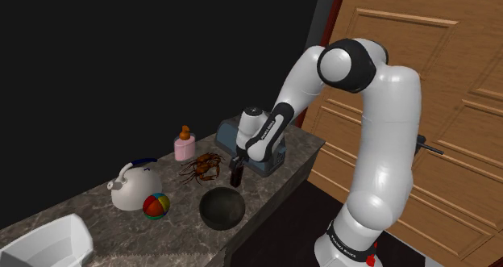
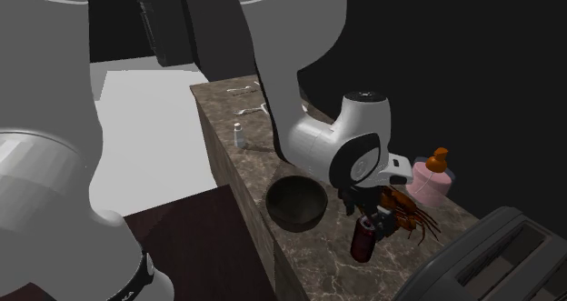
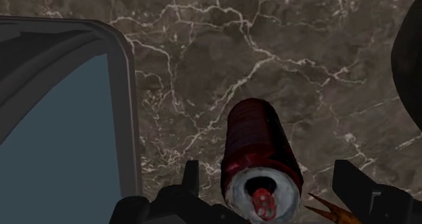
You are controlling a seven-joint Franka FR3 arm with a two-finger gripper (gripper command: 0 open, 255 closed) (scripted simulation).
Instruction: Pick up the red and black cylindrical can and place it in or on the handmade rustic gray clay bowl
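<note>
The white arm (image 1: 379,128) rises from its stand and bends down over the bench (image 1: 89,210), with a panelled wooden door (image 1: 419,39) behind it. The bench has a dark, white-veined stone top.

At the bench's far end in the shoulder view sits a grey toaster (image 1: 230,132). At the near end is a white bin (image 1: 48,241). Next to the bin stands a white kettle (image 1: 133,185).

A dark round bowl (image 1: 222,207) sits near the bench's front edge, between the kettle and the toaster, and has nothing in it.

The tool (image 1: 237,162) points straight down just in front of the toaster. In the wrist view its fingers (image 3: 191,178) stand wide apart.

A pink bottle (image 1: 184,146) with an orange top stands towards the back edge. A brown crab (image 1: 203,167) lies between it and the tool. A many-coloured ball (image 1: 156,206) rests just beside the kettle, near the bowl.

The can (image 1: 236,175) is dark red with a pale top. It stands upright on the bench right under the tool, between the toaster and the bowl and close beside the crab. In the wrist view it sits between the fingers with a gap on either side, so it is not held.

In the second exterior view a small white bottle (image 2: 239,135) stands far along the bench, close to some small white utensils.
</note>
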